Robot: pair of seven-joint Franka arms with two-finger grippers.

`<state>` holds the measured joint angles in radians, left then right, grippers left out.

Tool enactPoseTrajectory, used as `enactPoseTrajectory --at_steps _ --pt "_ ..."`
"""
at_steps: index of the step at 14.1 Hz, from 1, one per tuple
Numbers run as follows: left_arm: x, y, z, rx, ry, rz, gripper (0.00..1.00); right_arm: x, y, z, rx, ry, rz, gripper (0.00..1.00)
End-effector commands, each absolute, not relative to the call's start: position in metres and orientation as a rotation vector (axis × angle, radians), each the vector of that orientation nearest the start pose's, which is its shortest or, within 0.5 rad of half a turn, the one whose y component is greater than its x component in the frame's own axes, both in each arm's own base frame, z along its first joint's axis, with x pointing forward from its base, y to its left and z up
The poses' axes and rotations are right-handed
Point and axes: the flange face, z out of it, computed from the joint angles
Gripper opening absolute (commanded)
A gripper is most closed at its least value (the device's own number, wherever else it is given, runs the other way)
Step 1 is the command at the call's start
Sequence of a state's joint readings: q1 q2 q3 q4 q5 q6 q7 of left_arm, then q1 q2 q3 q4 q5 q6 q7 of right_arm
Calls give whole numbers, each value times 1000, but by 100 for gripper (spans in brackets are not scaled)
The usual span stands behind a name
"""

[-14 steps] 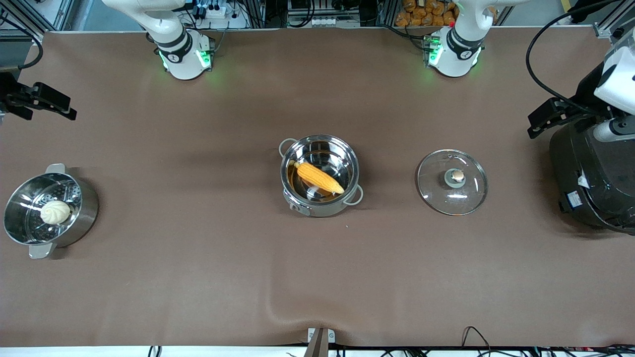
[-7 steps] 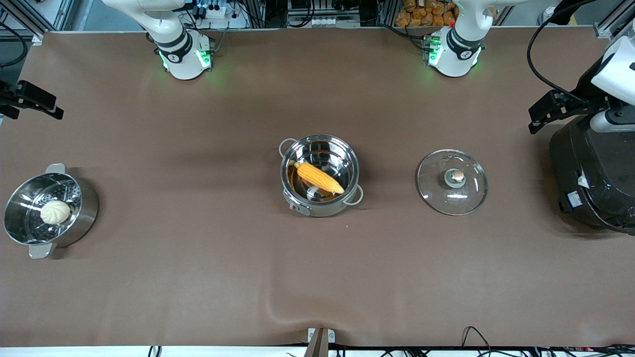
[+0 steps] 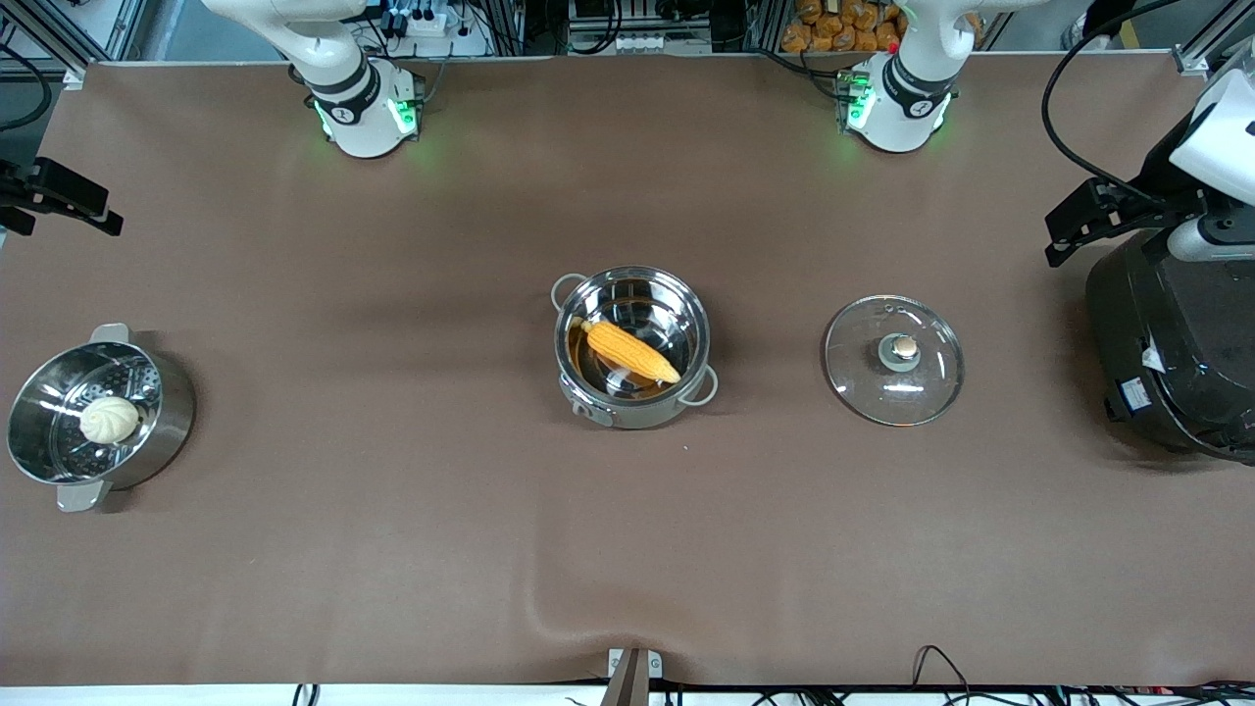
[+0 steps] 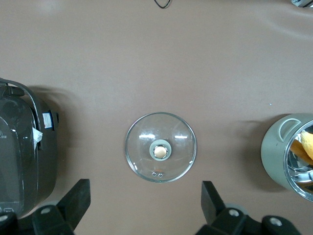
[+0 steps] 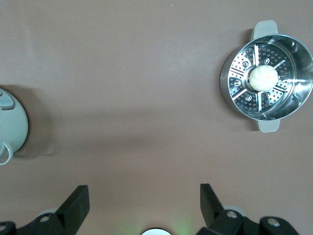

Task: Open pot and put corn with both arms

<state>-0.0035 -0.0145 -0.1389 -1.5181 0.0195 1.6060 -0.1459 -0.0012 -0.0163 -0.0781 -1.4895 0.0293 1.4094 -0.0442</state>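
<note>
Two tools hang spread and empty: left tool over the counter near the cooker, right tool at the steamer's end. Pot stands open mid-counter, lid beside it. Corn lies inside, diagonal, tip toward the front camera and lid.

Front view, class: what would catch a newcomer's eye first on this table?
Most striking is the yellow-orange corn cob lying in the open shiny round steel pot at the table's middle. Beside the pot, toward the left arm's end, its clear glass lid with a coppery knob lies flat on the brown table. At the right arm's end, a pale round bun sits in a perforated steamer pot.
</note>
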Motion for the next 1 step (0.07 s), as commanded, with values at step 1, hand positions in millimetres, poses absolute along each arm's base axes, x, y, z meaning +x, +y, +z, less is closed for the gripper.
enactPoseTrajectory --at_steps 1 --pt "550 -79 666 -3123 9 -178 100 526 -41 664 -3099 33 86 100"
